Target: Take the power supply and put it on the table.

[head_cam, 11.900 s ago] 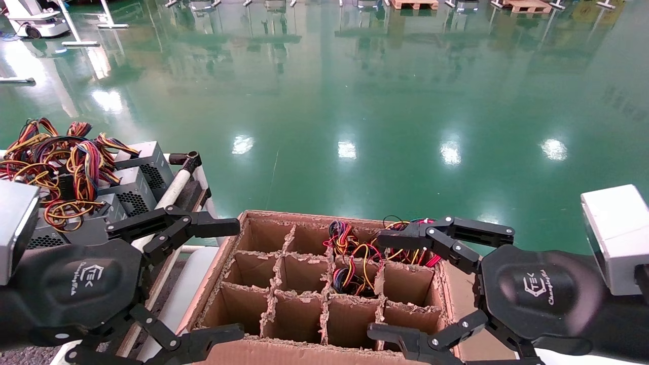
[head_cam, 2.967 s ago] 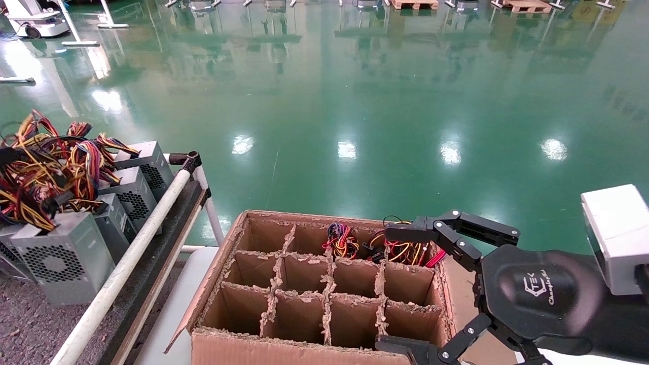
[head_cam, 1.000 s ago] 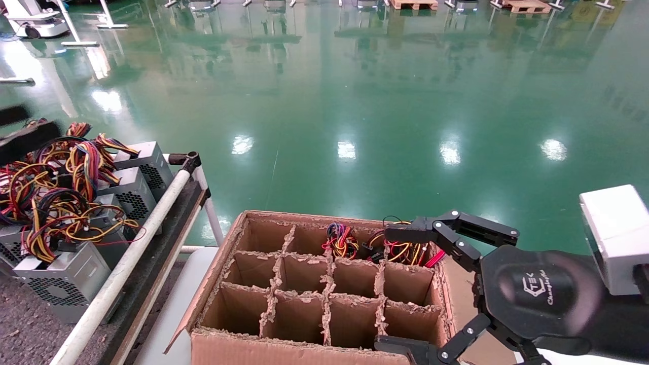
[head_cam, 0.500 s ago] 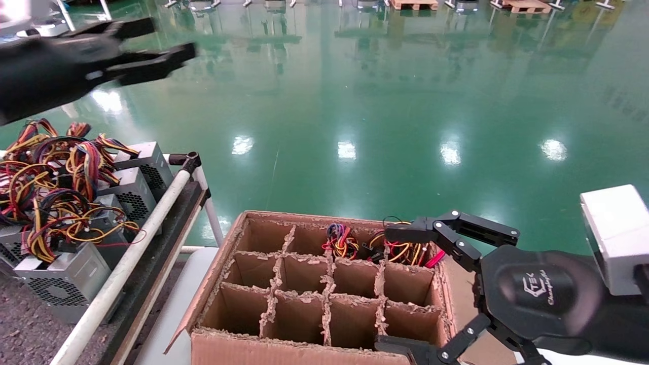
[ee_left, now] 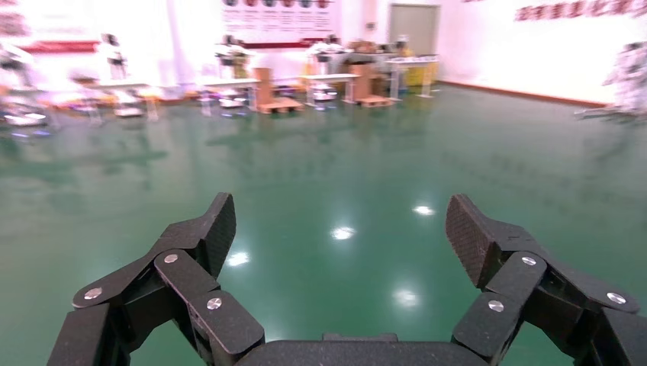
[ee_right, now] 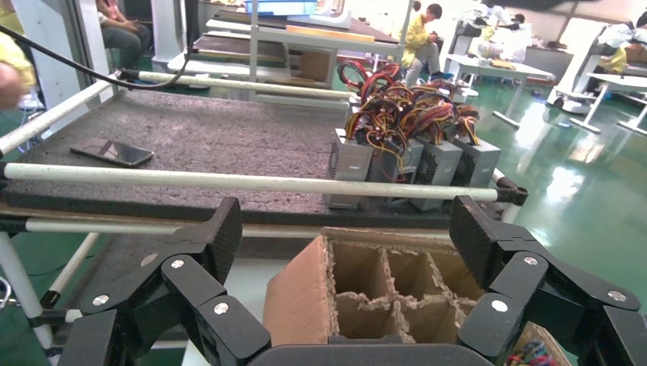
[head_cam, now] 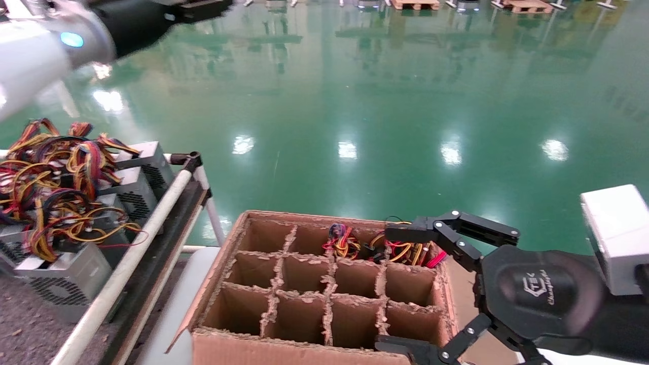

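Observation:
The power supply [head_cam: 66,281], a silver-grey box with a round fan grille and tangled coloured wires on top, stands at the near end of the row on the table [head_cam: 20,329], free of any gripper. It also shows in the right wrist view as the power supply [ee_right: 349,164] on the table [ee_right: 214,137]. My left gripper [head_cam: 205,6] is raised high at the upper left, far above the floor; its wrist view shows the left gripper [ee_left: 343,229] open and empty. My right gripper [head_cam: 385,289] hangs open at the cardboard box's right side, empty [ee_right: 343,232].
A brown cardboard box [head_cam: 324,350] with dividers stands in front of me; wire bundles [head_cam: 385,248] fill its two far right cells. Several more power supplies [head_cam: 134,190] line the table behind a white rail [head_cam: 127,268]. A phone [ee_right: 113,152] lies on the table.
The left arm has swung up and forward from over the table to the top of the head view. The power supply stays standing on the table. The right arm has not moved.

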Available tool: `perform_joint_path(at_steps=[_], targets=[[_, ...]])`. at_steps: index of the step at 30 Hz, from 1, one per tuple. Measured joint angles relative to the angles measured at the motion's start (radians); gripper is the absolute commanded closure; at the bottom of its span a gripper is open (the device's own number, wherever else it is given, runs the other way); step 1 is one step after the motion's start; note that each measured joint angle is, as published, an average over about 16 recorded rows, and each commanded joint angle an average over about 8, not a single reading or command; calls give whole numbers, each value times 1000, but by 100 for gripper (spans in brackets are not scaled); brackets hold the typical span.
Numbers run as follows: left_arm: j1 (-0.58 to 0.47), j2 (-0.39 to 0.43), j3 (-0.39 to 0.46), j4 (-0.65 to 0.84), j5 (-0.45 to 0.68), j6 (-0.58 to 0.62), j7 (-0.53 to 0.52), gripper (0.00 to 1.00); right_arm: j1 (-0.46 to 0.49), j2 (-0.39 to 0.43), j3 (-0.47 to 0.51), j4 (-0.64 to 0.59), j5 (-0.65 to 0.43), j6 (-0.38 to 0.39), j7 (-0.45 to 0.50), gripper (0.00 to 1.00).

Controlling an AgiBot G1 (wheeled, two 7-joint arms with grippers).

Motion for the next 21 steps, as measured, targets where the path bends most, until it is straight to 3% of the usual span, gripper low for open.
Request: perform_joint_path(at_steps=[21], targets=[[272,-183,-80,-364,-114,253,-58,0,0,0,-1,0,0,0,0,0]])
